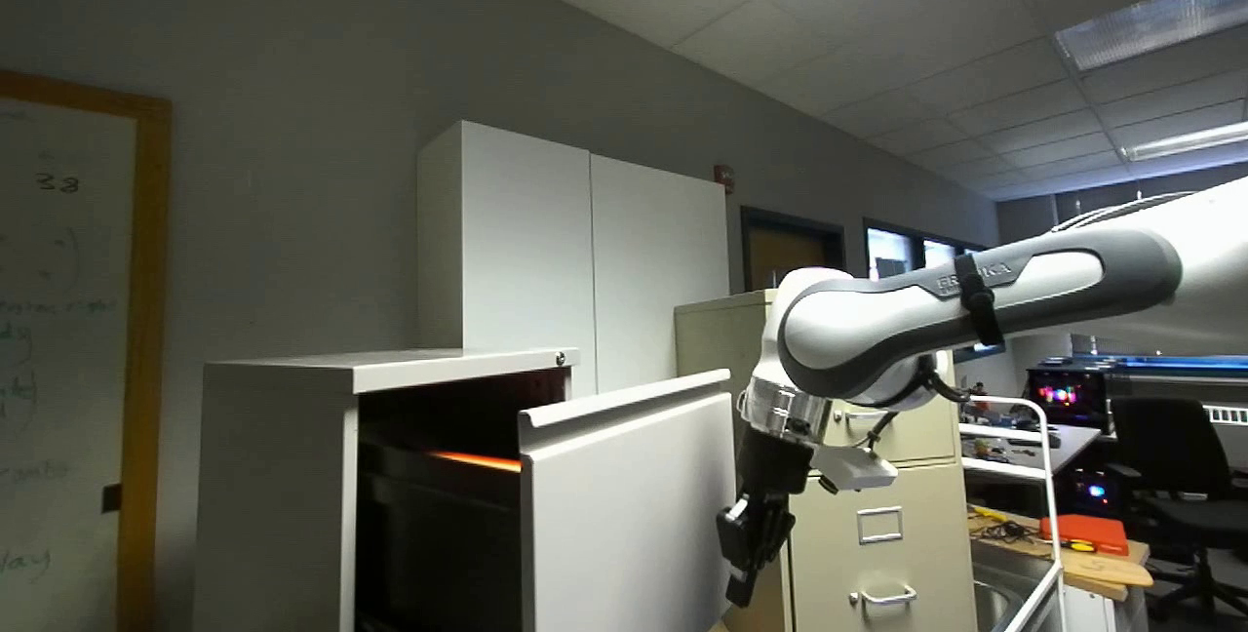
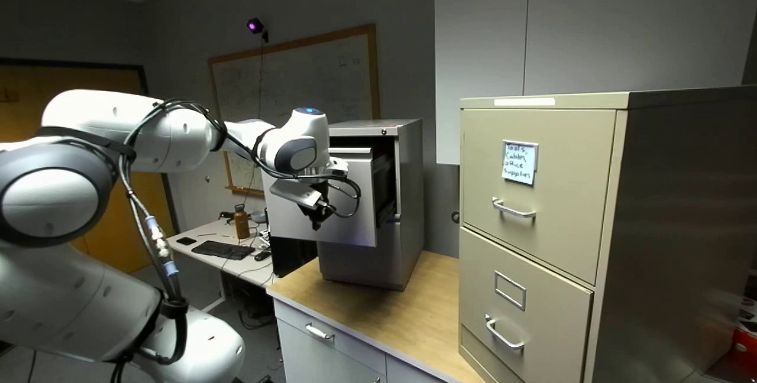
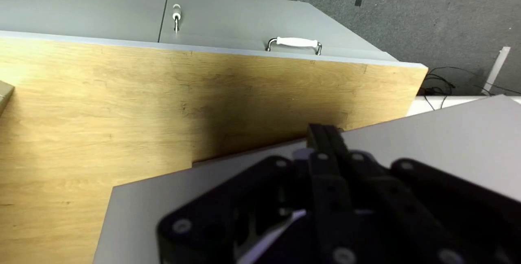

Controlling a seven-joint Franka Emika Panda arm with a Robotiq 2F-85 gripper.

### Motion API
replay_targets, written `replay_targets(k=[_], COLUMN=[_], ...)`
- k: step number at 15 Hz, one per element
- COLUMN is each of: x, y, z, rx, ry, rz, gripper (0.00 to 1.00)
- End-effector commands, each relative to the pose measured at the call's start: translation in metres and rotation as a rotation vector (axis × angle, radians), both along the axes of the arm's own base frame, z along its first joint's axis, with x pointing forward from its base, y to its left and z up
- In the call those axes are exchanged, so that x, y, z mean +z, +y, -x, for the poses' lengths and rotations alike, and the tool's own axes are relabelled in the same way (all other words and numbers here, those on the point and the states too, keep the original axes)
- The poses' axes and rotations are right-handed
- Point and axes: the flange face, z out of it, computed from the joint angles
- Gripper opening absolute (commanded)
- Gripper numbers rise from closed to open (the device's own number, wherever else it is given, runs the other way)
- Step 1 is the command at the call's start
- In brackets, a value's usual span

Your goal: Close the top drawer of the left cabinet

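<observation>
Jaws of black two-finger gripper (image 3: 325, 128) are pinched together, nothing held, near flat-fronted white metal top drawer (image 1: 629, 505), extended well out of boxy white metal left cabinet (image 1: 276, 505); closing yet to be done.

a white, grey-trimmed arm (image 1: 1058, 281) carries black cables (image 2: 178, 104) and a black, screw-studded hand (image 3: 325, 131).

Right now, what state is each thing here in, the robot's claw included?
Top drawer of white cabinet: open
Bottom drawer of same: shut
Robot gripper: shut, empty
Upper beige filing drawer: shut
Lower beige filing drawer: shut
White cupboard doors: shut
White-handled counter drawer: shut
Brown bottle: upright
</observation>
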Motion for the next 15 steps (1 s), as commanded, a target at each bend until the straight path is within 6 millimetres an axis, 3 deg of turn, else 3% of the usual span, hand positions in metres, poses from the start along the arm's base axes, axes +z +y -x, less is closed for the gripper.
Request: replay_targets(k=[1, 8, 15], x=[0.007, 0.014, 0.044], y=[0.004, 0.015, 0.077], z=[0.001, -0.008, -0.033], rx=[0.025, 0.051, 0.174], ry=[-0.028, -0.061, -0.156], rz=[0.018, 0.017, 0.039], gripper=[0.00, 0.00, 0.00])
